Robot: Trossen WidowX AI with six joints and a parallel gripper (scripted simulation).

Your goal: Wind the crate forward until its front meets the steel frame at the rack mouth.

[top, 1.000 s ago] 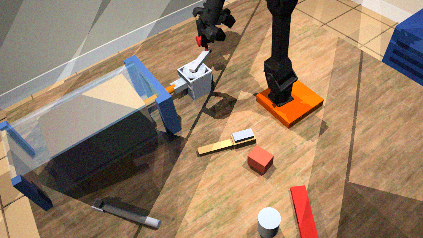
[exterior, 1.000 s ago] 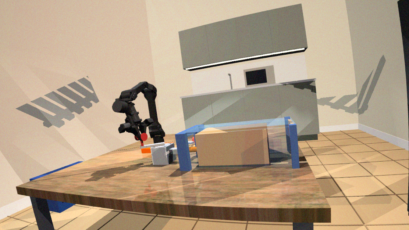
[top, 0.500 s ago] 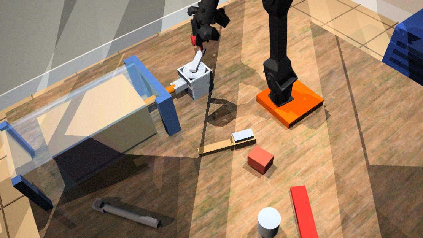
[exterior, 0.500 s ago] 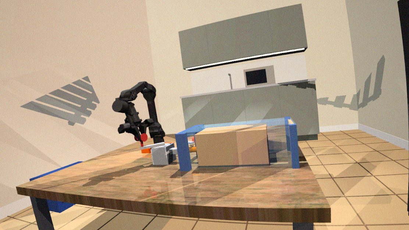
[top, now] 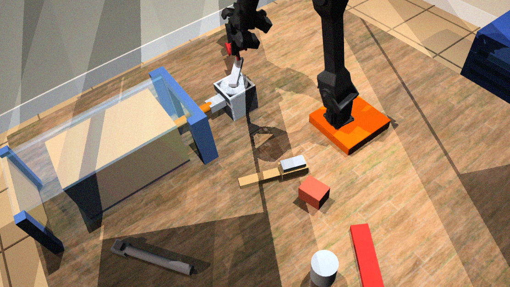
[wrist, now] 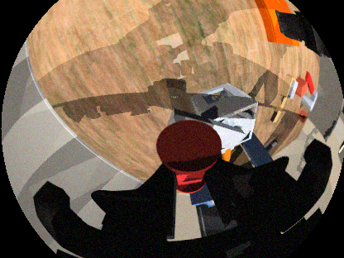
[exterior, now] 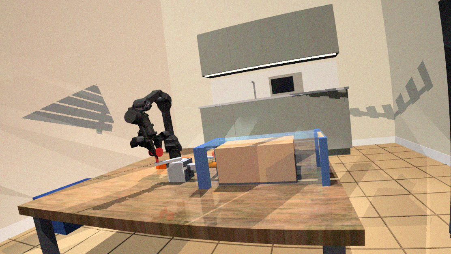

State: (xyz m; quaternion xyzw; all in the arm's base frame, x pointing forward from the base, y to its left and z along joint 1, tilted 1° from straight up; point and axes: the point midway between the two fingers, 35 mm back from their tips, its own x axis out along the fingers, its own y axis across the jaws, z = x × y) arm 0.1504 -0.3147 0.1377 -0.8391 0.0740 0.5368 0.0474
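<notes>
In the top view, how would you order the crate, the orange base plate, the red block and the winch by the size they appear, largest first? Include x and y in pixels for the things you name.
1. Crate (top: 121, 135) (exterior: 255, 162)
2. Orange base plate (top: 371, 119) (wrist: 265, 21)
3. Winch (top: 239, 107) (exterior: 176, 173)
4. Red block (top: 313, 189) (wrist: 302, 86)

Six-joint arm: wearing matte black throughout, chunky faceted housings joining slimmer angular links. Rounded drum-like cap showing at one joint in the exterior view. End effector sporting black, angular, hooked side pieces flanking its body.

The black arm arched over, its gripper pointing down at upper centre of the top view, closed on something red.
</notes>
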